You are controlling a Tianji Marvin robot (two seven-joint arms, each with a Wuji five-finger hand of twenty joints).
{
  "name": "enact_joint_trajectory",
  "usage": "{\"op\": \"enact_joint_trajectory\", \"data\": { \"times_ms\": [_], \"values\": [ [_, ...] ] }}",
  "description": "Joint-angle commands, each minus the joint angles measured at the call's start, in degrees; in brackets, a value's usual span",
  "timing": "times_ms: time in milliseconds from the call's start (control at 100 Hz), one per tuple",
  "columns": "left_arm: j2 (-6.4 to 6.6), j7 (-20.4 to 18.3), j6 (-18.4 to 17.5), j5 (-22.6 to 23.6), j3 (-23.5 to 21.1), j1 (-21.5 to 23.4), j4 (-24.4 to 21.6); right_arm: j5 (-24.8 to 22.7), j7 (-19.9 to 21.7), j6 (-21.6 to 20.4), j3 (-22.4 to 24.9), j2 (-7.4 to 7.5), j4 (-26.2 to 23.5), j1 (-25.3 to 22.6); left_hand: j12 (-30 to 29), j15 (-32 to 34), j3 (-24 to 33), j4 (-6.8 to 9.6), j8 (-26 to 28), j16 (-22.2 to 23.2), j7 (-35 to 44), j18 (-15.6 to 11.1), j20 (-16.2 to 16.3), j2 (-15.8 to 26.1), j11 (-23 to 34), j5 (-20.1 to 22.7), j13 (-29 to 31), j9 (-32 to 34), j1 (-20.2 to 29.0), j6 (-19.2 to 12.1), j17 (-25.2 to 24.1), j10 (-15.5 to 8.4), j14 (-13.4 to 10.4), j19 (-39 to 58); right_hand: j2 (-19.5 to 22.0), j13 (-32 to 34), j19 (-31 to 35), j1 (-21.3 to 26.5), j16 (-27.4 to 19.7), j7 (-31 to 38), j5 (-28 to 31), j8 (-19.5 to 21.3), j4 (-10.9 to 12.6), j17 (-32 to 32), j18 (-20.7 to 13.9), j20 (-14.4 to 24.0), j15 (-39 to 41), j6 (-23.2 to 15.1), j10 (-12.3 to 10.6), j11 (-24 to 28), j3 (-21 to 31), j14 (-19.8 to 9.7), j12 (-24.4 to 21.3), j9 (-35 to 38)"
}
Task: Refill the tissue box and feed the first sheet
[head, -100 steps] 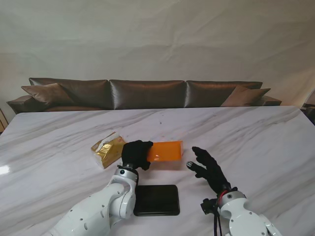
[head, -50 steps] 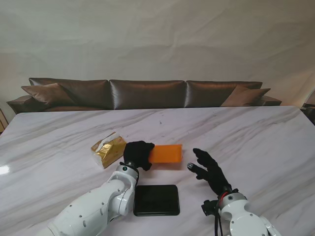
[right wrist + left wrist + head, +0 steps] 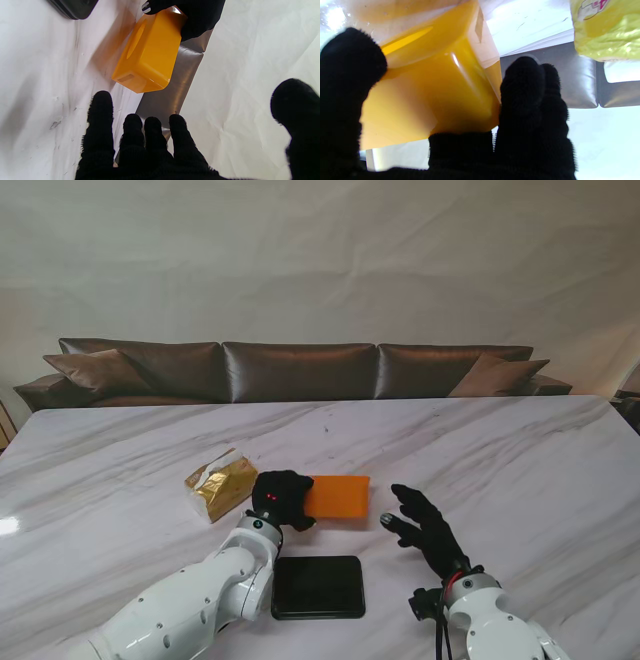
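Fingers around orange box (right hand spread)

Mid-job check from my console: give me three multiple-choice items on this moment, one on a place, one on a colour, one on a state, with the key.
1. Where does the gold tissue pack lie relative to the orange tissue box?
A. To its left
B. To its right
C. On top of it

2. What colour is the flat tray nearest to me?
A. White
B. Black
C. Orange

3. What is the right robot hand doing?
A. Gripping the box
B. Holding the pack
C. Open, holding nothing

Key: 1 A, the pack sits left of the box; 2 B, it is plainly black; 3 C, its fingers are spread while the left robot hand grips the box.
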Motion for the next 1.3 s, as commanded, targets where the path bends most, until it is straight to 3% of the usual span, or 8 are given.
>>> {"op": "enact_joint_trajectory", "data": {
  "times_ms": [0,240,340,760,1040,1150,1210,1290],
  "values": [
    [0.19,-1.9,0.1,-0.1,0.4,0.3,0.2,0.1,0.6,0.0,-0.1,-0.12,-0.3,-0.5,-2.3,-2.4,0.8,-1.30,-3.6,-2.1,-1.7,-13.5,-1.6,5.4,-0.5,3.3,3.0,1.6,-3.1,2.4,2.3,7.0,2.7,130.2,-1.6,0.5,1.7,0.1,0.2,-0.4,0.7,0.5,-1.0,0.4,-1.7,-0.6,0.8,-0.3,0.6,0.6,-0.4,0.0,0.8,0.8],
    [0.05,-3.3,0.6,-1.4,0.4,0.7,0.0,0.4,0.8,-0.5,0.1,-0.12,0.4,-0.3,-9.2,-18.5,-3.4,-2.13,-16.9,-5.8,-12.0,-6.1,-7.6,8.7,-8.0,1.7,0.4,-2.9,-8.0,5.7,0.7,8.8,4.0,120.0,-1.8,0.6,1.9,0.3,0.3,-0.2,1.1,0.7,-1.0,0.6,-1.8,-0.7,1.0,-0.4,0.6,0.8,-0.4,0.1,0.9,1.1],
    [-0.09,-2.9,0.4,-2.1,-0.3,1.4,-0.2,0.5,0.8,-0.5,0.2,-0.11,0.3,-0.3,-11.5,-22.0,-5.3,-2.05,-19.8,-6.0,-16.4,-4.3,-10.0,10.4,-10.9,-2.7,-3.1,-5.6,-8.8,5.5,-0.1,8.2,4.7,115.9,-1.8,0.6,1.9,0.4,0.3,-0.2,1.2,0.8,-1.1,0.5,-1.7,-0.8,1.0,-0.4,0.6,0.7,-0.4,0.1,0.9,1.1],
    [0.72,-3.3,0.3,-2.2,-6.4,7.0,-7.4,0.1,0.7,0.6,0.1,-0.11,-1.2,-0.8,-11.9,-17.0,-9.3,-1.83,-21.7,-4.3,-21.8,-10.6,-8.2,12.9,-12.1,-6.7,-0.7,-7.1,-9.5,5.5,0.8,7.8,3.1,120.6,-1.9,0.7,2.0,0.6,0.3,-0.2,1.5,1.0,-1.1,0.6,-1.7,-0.9,1.0,-0.6,0.6,0.7,-0.5,0.1,0.9,1.1],
    [1.23,3.1,2.6,2.4,-14.8,14.0,-14.7,-0.7,0.7,1.7,-0.3,-0.05,-2.7,-0.8,-10.2,-16.2,-12.1,-0.50,-21.5,1.1,-22.4,-11.3,-9.7,14.9,-10.4,-9.3,-7.5,-12.5,-6.1,7.2,-0.9,7.4,1.8,116.5,-1.9,0.9,2.0,0.6,0.4,-0.2,1.8,1.1,-1.2,0.6,-1.8,-1.0,1.0,-0.7,0.5,0.7,-0.5,0.1,0.9,1.4],
    [0.97,7.8,3.9,3.6,-18.1,16.4,-15.8,-0.9,0.7,2.1,-0.7,-0.03,-3.0,-0.7,-9.6,-20.7,-12.8,0.09,-21.4,2.9,-23.0,-4.0,-7.9,15.7,-11.2,-11.3,-13.7,-16.9,-4.9,7.9,-8.8,7.6,2.6,111.0,-1.9,0.9,2.1,0.6,0.3,-0.1,1.9,1.2,-1.2,0.7,-1.8,-1.0,1.0,-0.7,0.4,0.7,-0.5,0.0,0.9,1.6],
    [0.78,9.8,4.4,3.8,-19.8,17.5,-16.1,-1.1,0.7,2.3,-1.0,-0.01,-3.1,-0.5,-9.4,-25.8,-13.4,0.43,-21.9,3.3,-24.7,3.2,-3.1,16.3,-12.8,-13.9,-21.8,-22.2,-4.2,8.7,-20.3,7.9,4.2,102.5,-1.9,1.0,2.1,0.6,0.3,-0.1,2.0,1.2,-1.2,0.6,-1.9,-1.0,1.0,-0.9,0.4,0.6,-0.5,0.0,0.8,1.6],
    [0.78,10.7,5.5,4.1,-22.0,18.9,-16.4,-1.5,0.7,2.6,-1.3,0.00,-3.2,-0.3,-10.8,-32.0,-14.7,0.81,-23.1,1.0,-27.7,8.7,0.8,17.3,-16.5,-18.0,-33.0,-29.7,-3.8,10.7,-34.8,9.4,6.5,92.6,-1.9,0.8,2.1,0.6,0.3,0.0,2.2,1.3,-1.2,0.6,-1.9,-1.1,1.0,-1.5,0.0,0.5,-0.5,-0.2,0.8,1.8]
  ]
}}
